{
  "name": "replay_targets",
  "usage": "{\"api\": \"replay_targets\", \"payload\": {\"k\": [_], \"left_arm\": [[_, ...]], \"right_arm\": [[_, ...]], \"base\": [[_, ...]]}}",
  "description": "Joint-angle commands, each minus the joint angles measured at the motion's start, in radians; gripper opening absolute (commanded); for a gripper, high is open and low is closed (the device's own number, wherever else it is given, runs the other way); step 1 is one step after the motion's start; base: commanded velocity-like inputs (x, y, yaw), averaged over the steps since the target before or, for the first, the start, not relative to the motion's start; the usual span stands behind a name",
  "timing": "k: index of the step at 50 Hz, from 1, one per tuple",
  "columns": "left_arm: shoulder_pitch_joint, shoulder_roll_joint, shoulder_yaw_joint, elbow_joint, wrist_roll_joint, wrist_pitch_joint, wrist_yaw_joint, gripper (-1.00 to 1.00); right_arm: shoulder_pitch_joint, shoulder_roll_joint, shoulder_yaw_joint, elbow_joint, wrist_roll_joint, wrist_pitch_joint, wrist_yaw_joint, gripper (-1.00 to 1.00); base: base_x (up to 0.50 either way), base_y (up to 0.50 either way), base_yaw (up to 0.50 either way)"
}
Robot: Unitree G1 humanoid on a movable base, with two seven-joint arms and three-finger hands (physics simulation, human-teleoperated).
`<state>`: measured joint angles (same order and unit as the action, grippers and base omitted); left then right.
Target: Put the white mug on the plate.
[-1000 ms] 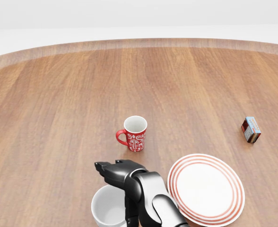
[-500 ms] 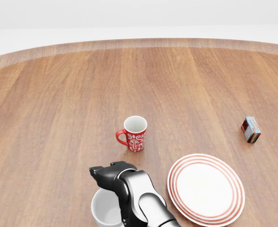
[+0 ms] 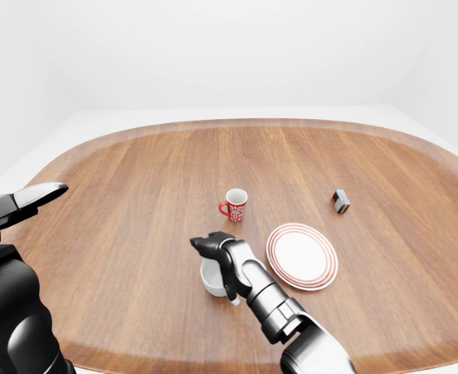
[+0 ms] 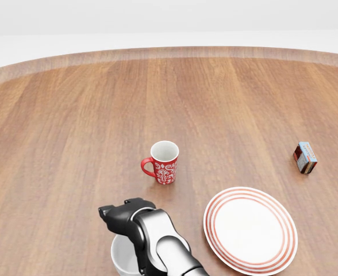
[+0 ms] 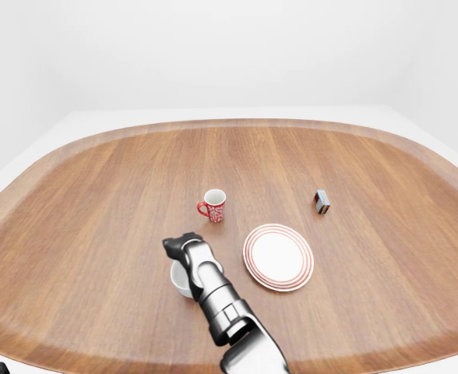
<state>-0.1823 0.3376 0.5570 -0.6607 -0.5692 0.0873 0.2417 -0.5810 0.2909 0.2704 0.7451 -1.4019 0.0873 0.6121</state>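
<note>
A: What's hard to make out?

B: The right hand [image 4: 126, 217] sits over the white mug [image 4: 125, 256], hiding much of its rim; whether its fingers close round it, I cannot tell. The left hand [image 3: 22, 200] is cut off at the left-eye view's edge, fingers spread.

A: And the plate [image 4: 250, 229]?

B: Just right of the right hand, apart from the mug. A red mug [image 4: 163, 163] stands beyond the hand; a small box [image 4: 304, 157] lies far right.

A: The setting?

B: A rounded wooden table [image 3: 135, 179], white walls.
</note>
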Motion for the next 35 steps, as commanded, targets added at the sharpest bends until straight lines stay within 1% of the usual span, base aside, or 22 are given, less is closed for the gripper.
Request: {"api": "replay_targets", "payload": {"k": [1,3,9,16,26,35], "left_arm": [[-0.007,-0.007,-0.013,0.056,0.003,0.0,0.01,1.0],[-0.008,-0.006,-0.011,0.055,0.0,0.0,0.011,1.0],[-0.006,-0.007,-0.011,0.052,0.0,0.0,0.011,1.0],[-0.005,-0.008,-0.012,0.051,-0.001,0.0,0.011,1.0],[-0.007,-0.008,-0.014,0.055,0.002,0.0,0.01,1.0],[-0.005,-0.009,-0.013,0.053,0.001,0.0,0.01,1.0]], "right_arm": [[-0.043,0.018,0.014,0.138,-0.004,0.0,-0.03,1.0],[-0.046,0.016,0.014,0.147,-0.004,0.0,-0.035,1.0],[-0.064,0.025,0.005,0.23,0.014,0.0,-0.092,1.0],[-0.078,0.021,0.001,0.263,0.036,0.0,-0.113,1.0],[-0.104,0.01,-0.009,0.357,0.071,0.0,-0.167,1.0],[-0.106,0.009,-0.008,0.38,0.087,0.0,-0.182,1.0]], "base": [[0.0,0.0,0.0],[0.0,0.0,0.0],[0.0,0.0,0.0],[0.0,0.0,0.0],[0.0,0.0,0.0],[0.0,0.0,0.0]]}}
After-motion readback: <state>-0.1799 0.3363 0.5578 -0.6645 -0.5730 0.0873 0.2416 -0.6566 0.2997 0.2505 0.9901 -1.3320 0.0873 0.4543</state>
